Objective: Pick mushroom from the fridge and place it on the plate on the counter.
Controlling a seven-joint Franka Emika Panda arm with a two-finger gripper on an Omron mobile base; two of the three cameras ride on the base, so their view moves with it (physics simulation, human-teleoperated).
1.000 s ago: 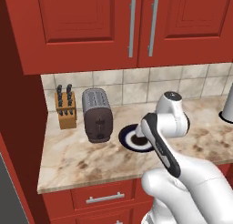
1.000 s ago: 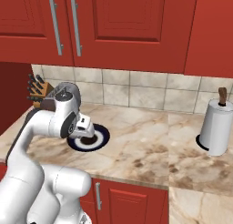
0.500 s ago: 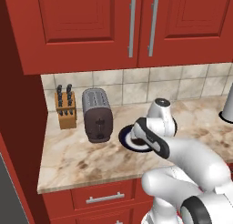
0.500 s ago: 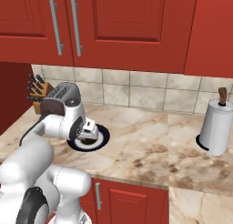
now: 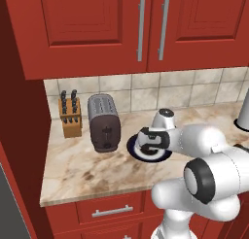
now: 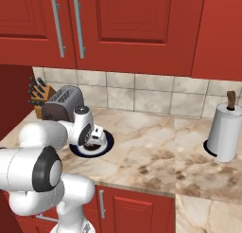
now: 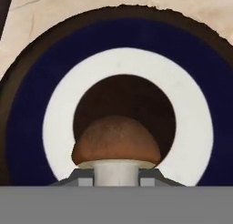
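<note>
Two-finger gripper [image 7: 116, 178] pinches stem of small brown-capped mushroom [image 7: 116, 143], just above dark centre of round navy-rimmed plate [image 7: 36, 104] on marbled beige counter [image 5: 82, 170]. Fetching is done; left: lower & release.

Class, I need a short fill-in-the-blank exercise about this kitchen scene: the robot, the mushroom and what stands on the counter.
1. The gripper holds the mushroom by its ____.
2. The mushroom hangs over the ____.
3. On the counter, the toaster stands between the plate and the ____ block.

Missing words: stem; plate; knife
</note>
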